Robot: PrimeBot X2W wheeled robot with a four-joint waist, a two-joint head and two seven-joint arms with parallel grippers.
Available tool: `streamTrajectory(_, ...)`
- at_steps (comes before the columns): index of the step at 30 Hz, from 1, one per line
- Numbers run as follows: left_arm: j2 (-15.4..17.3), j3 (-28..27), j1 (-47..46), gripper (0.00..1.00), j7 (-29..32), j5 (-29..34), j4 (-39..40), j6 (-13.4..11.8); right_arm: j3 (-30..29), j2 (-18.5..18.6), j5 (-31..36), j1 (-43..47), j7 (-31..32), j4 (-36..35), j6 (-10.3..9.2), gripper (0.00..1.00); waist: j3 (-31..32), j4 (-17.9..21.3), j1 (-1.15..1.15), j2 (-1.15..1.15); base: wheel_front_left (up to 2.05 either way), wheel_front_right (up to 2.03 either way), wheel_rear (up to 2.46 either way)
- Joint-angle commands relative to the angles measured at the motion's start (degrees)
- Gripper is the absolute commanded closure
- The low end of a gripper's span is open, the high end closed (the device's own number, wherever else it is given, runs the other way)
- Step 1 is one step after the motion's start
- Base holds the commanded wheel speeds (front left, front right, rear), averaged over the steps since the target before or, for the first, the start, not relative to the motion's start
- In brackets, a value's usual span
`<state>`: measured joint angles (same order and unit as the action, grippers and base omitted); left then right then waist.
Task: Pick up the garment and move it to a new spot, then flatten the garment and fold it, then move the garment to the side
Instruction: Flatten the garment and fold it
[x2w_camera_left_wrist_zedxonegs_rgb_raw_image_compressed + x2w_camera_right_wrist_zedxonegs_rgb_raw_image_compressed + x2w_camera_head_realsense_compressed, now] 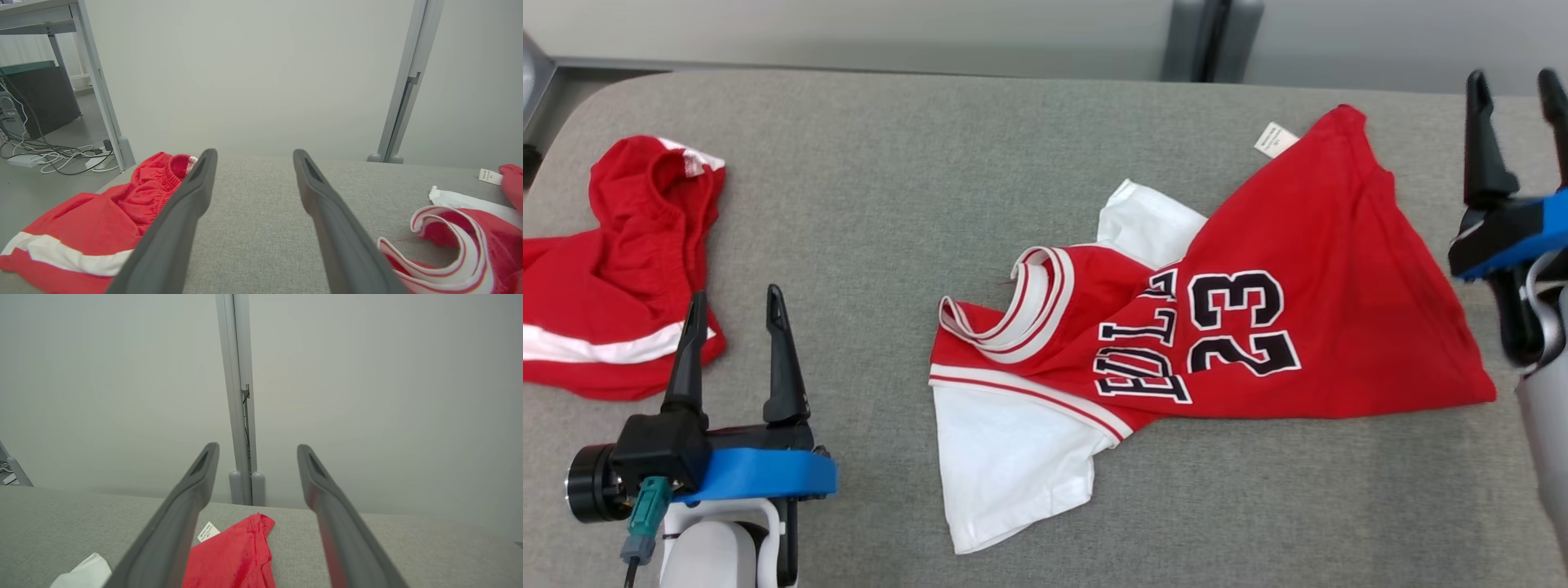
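The garment (1339, 269) is a red jersey with white sleeves and a black "23". It lies crumpled and partly spread on the middle and right of the grey table (890, 204), collar toward the left and hem toward the right. My right gripper (1512, 77) hovers open at the right edge, just beyond the hem, with nothing between its fingers. In the right wrist view the right gripper (257, 447) stands open above the garment's red corner (233, 555) and its tag. My left gripper (734, 296) is open at the lower left, apart from the garment. In the left wrist view the left gripper (253, 154) is empty, with the garment's collar (470, 237) to its right.
Red shorts (621, 269) with a white stripe lie bunched at the table's left edge, right beside my left gripper; the shorts (102, 220) also show in the left wrist view. A pale wall with a grey post (1209, 37) stands behind the table.
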<state>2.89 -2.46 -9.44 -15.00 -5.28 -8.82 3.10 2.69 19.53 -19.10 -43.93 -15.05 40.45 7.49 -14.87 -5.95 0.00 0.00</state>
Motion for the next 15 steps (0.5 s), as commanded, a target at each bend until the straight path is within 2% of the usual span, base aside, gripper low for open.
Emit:
streamTrajectory(1, -0.02, -0.40, 0.57, 0.00, -0.27, 0.46, 0.22, 0.38, -0.49, -0.81, 0.64, 3.20, -0.16, -3.06, 0.01, 0.00, 1.24, 1.31, 0.00, 0.00, 0.00, 0.00, 0.00)
streamTrajectory(7, -0.02, -1.13, 2.49, 0.00, -0.27, 1.29, 0.56, 0.36, -1.89, -4.01, 2.71, 14.43, -0.16, -14.65, 0.01, 0.00, 3.12, 2.82, 0.00, 0.00, 0.00, 0.00, 0.00)
streamTrajectory(15, -0.03, -1.74, 4.06, 0.00, -0.27, 2.26, 0.63, 0.83, -3.21, -8.61, 5.01, 26.84, -0.16, -23.20, 0.01, 0.00, 4.87, 3.37, 0.00, 0.00, 0.00, 0.00, 0.00)
